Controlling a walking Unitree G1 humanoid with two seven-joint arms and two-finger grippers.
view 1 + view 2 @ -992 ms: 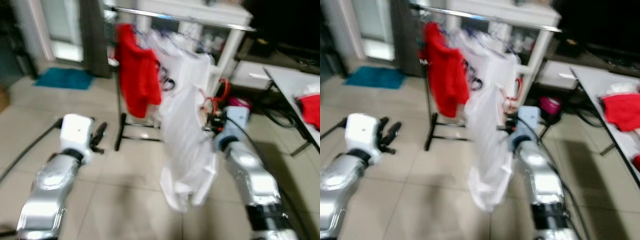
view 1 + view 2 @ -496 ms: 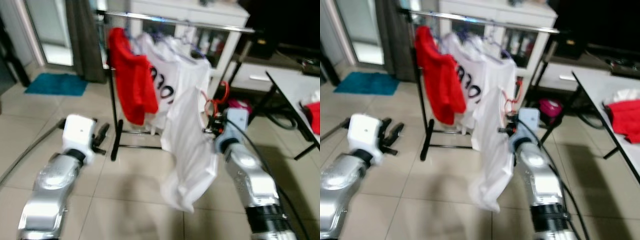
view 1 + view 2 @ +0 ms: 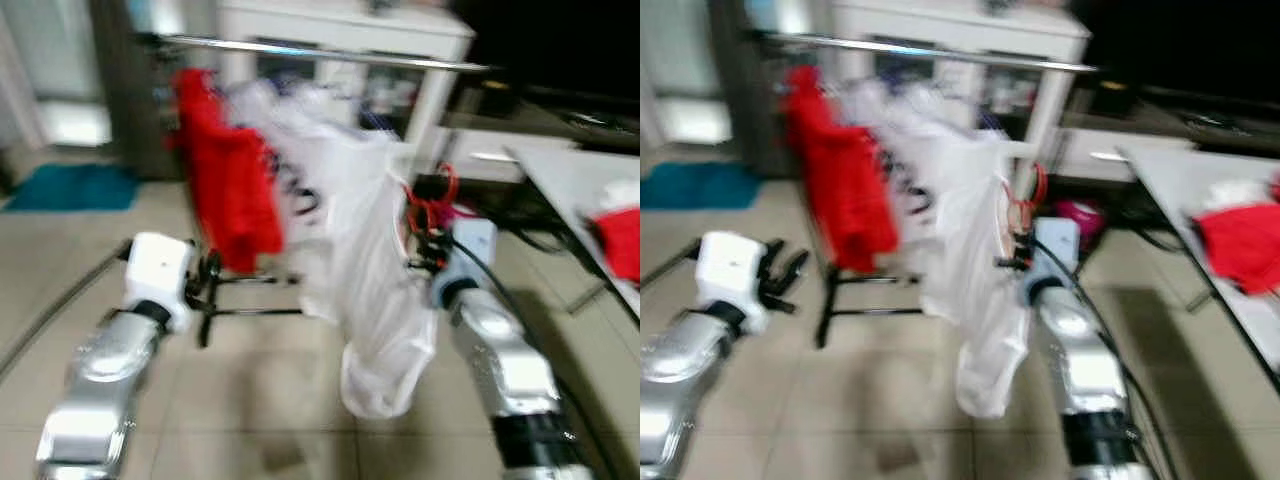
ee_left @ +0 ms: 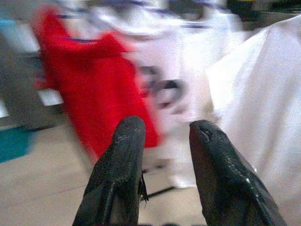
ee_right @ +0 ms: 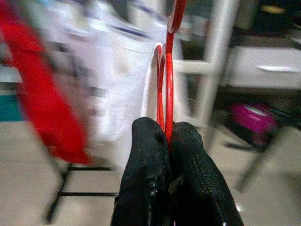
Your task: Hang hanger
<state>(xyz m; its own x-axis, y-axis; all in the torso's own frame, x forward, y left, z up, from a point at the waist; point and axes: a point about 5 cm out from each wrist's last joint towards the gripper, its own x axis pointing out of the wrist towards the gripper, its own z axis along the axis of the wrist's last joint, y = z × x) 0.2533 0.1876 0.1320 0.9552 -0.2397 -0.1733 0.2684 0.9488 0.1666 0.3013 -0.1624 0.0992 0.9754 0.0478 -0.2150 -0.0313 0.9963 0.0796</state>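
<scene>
While both head views are blurred, the right tool [image 3: 425, 250] sits just below the rail [image 3: 320, 52], nearer than the left tool [image 3: 205, 275], holding a red hanger [image 3: 425, 205] draped with a white shirt [image 3: 375, 290]. From the right wrist, fingers [image 5: 146, 155] pinch the hanger, whose stem points upward. From the left wrist, the fingers [image 4: 122, 160] stand apart, holding nothing.

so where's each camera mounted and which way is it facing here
Head stereo pair: looks forward and down at the metal clothes rail; both silver arms show, the left hand and the right hand.
Left wrist: along its open black fingers toward the red garment.
Right wrist: along fingers shut on the red wire hanger carrying the white shirt.
All views share the rail's clothes.
</scene>
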